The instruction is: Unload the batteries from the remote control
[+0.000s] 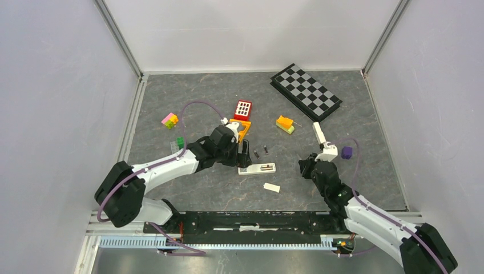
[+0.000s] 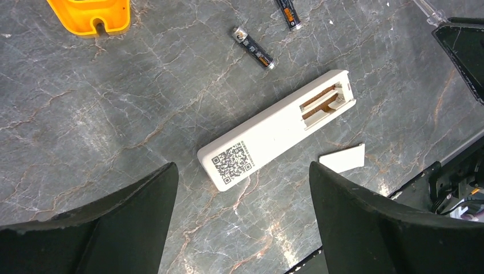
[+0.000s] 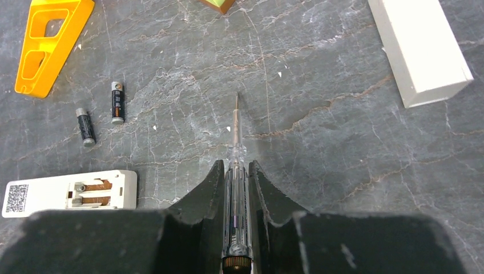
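My left gripper (image 2: 240, 171) hangs over the worktop (image 2: 85, 114) with its fingers spread wide apart, holding nothing. The white remote (image 2: 274, 131) lies flat between them in the wrist view, back side up. Near one end of it is a printed square QR code (image 2: 232, 161) with a line of small print beside it that I cannot read. At the other end the battery compartment (image 2: 325, 101) stands open, showing a brown floor.

The two batteries (image 2: 254, 48) lie loose on the worktop just beyond the remote, apart from it and from each other. Both are dark with an orange band, and the lettering on them is too small to make out. The small white cover (image 2: 343, 157) lies by itself on the near side of the remote.

My right gripper (image 3: 236, 171) is clamped on a screwdriver (image 3: 236, 137) with a clear handle. Its thin shaft points forward over bare stone, well to the right of the remote. An orange plastic piece (image 3: 48, 40) sits past the batteries, and a plain white block (image 3: 422, 51) lies off to the right.
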Controlling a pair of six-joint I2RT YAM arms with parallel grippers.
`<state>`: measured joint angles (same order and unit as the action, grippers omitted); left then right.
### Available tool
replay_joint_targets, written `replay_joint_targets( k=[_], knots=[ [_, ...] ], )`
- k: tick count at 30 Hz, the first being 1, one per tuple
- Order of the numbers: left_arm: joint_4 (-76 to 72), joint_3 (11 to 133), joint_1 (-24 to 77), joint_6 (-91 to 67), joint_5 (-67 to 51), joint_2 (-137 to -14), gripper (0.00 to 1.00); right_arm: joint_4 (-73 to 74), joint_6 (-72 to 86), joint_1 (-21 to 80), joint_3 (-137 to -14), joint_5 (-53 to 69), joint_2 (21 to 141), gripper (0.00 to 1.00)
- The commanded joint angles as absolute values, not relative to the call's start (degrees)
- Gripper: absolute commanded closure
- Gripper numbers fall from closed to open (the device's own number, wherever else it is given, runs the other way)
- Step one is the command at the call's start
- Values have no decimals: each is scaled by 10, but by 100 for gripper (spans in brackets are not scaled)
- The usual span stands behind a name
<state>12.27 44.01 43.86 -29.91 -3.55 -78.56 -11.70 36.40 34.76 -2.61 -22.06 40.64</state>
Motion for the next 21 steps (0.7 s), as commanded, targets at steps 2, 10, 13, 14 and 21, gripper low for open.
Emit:
replay_joint_targets(
  k=[2,10,13,14,21],
  knots=[
    [104,435,440,-290,-21,-763,6,-63,297,342,-62,-173,477,89],
    [100,424,440,-295,-9,-744,0,39,218,340,-136,-138,555,85],
    [99,424,440,-294,-8,-743,0,76,192,340,-165,-136,572,81],
    [99,425,440,-294,-9,-744,0,87,188,340,-175,-139,576,81],
    [98,432,440,-293,-12,-748,0,106,167,340,-189,-139,575,67]
  ],
)
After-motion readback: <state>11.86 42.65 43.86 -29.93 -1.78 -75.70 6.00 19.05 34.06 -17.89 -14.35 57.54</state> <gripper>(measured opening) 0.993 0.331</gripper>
